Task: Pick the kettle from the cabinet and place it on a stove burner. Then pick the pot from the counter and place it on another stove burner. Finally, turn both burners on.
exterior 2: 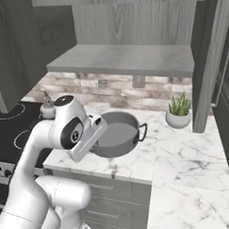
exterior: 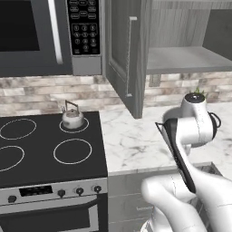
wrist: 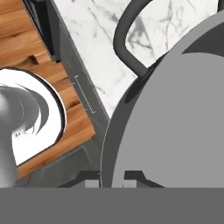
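i see the kettle (exterior: pixel 72 117) standing on the far right stove burner (exterior: pixel 74 125). the gripper (wrist: pixel 113 178) is clamped on the near rim of the pot (exterior 2: pixel 115 134), on the counter (exterior 2: pixel 184 156).

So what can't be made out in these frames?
- Pincer in the hand view: its tips straddle the pot rim, but the bottom band cuts them off, so actual contact stays unclear.
- Pot in the right base view: the near left rim and left handle sit behind the arm.
- Pot in the left base view: mostly hidden behind the arm.
- Stove knobs in the left base view: too small to read settings.
- Kettle: sits on the small burner; its spout direction is unclear.
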Tool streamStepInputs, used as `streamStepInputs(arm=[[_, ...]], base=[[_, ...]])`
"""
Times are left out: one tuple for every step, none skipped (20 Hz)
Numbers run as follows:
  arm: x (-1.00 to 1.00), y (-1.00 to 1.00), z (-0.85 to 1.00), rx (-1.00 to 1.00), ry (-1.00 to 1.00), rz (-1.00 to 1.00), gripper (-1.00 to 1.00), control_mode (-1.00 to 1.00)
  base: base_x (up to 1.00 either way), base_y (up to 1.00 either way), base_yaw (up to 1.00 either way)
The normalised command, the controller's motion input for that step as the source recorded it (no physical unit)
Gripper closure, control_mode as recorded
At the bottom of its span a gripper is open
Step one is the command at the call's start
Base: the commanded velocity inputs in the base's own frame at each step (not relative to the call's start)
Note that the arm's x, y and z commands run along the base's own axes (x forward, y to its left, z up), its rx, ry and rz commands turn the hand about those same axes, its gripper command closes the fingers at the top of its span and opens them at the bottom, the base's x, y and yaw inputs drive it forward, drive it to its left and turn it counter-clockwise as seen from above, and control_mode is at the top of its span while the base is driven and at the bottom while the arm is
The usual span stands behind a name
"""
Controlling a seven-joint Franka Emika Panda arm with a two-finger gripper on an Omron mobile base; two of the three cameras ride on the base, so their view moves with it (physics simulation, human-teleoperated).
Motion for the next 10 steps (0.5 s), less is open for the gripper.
streamStepInputs(arm=[[-0.41, 0.0, 0.26, 0.0, 0.0, 0.0, 1.0, -1.0], [-0.4, 0.0, 0.25, 0.0, 0.0, 0.0, 1.0, -1.0], [-0.4, 0.0, 0.22, 0.0, 0.02, 0.0, 1.0, -1.0], [-0.39, 0.0, 0.19, 0.0, 0.03, 0.0, 1.0, -1.0], [-0.43, 0.0, 0.21, 0.0, 0.0, 0.0, 1.0, -1.0], [-0.43, -0.02, 0.22, 0.0, 0.0, 0.0, 1.0, -1.0], [-0.44, 0.0, 0.19, 0.0, 0.0, 0.0, 1.0, -1.0], [-0.43, 0.0, 0.14, 0.0, 0.0, 0.0, 1.0, -1.0], [-0.43, 0.0, 0.12, 0.0, 0.0, 0.0, 1.0, -1.0], [-0.44, -0.01, 0.13, 0.0, 0.0, 0.0, 1.0, -1.0]], base=[[0.0, 0.0, 0.0], [0.0, 0.0, 0.0], [0.0, 0.0, 0.0], [0.0, 0.0, 0.0], [0.0, 0.0, 0.0], [0.0, 0.0, 0.0], [0.0, 0.0, 0.0], [0.0, 0.0, 0.0], [0.0, 0.0, 0.0], [0.0, 0.0, 0.0]])
